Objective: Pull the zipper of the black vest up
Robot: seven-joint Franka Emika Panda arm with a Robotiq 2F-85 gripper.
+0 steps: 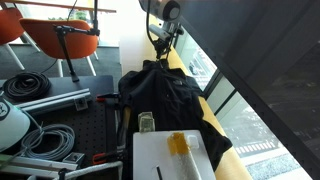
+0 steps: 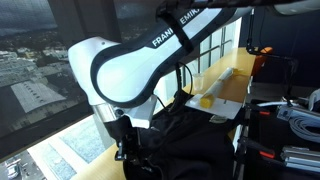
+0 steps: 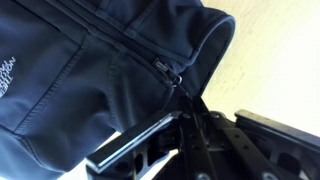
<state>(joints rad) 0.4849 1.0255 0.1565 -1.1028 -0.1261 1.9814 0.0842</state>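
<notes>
jaws at zipper pull point(image 3: 164, 69) (grip unclear) | black vest point(image 3: 70, 95) matte, softly folded

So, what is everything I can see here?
black vest: one, black, rumpled on the tabletop
zipper pull: one, dark, on the vest's front in the wrist view
tabletop: one, pale yellow, under the vest
chairs: two, orange, at the back
coiled cables: several, black and grey, on the dark bench
board: one, white, in front of the vest
tube: one, pale with one yellow end, on the board
robot arm: one, white, above the vest
gripper: one, black, by the zipper pull; nearly shut
</notes>
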